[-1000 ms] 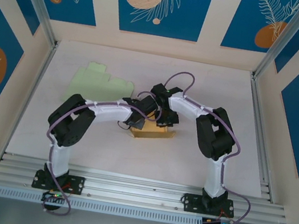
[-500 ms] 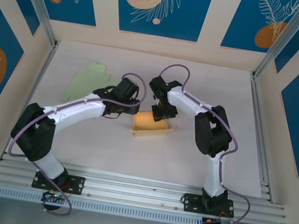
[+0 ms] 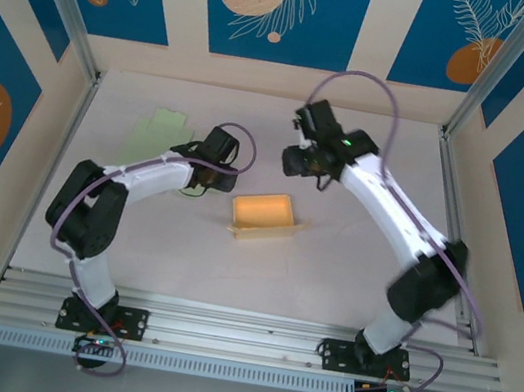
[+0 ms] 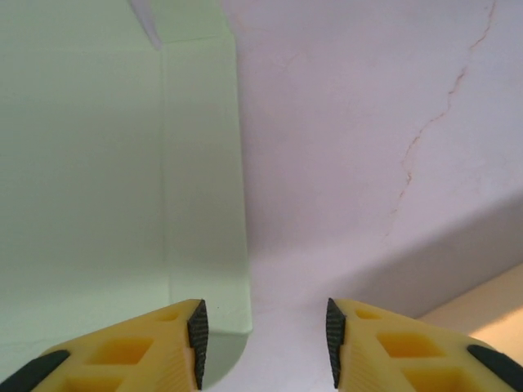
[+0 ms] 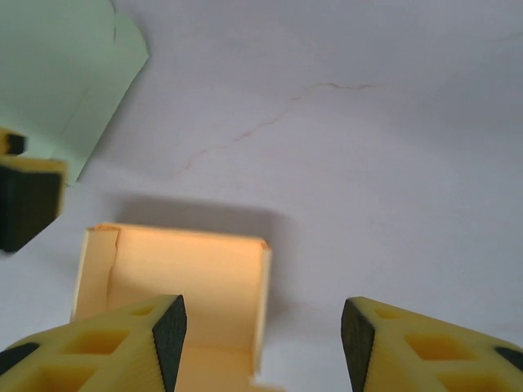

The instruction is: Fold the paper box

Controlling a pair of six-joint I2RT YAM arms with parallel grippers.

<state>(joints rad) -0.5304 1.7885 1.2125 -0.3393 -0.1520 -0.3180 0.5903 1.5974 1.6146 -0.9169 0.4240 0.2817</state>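
Paper box (image 3: 263, 215), yellow and folded up, sits mid-table between both arms. The top view shows the white table (image 3: 352, 263) and blue leaf-painted walls (image 3: 275, 5). Wrist views show more: the left hand (image 4: 263, 343) spread and empty at the edge of a flat green sheet (image 4: 98, 163), and the right hand (image 5: 263, 335) spread and empty near the box's open top. Thin cracks (image 4: 425, 139) cross the table.

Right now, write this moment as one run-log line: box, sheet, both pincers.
yellow box: folded, standing free | green sheet: flat, unfolded | left pincer: open, empty, at sheet's edge | right pincer: open, empty, above box
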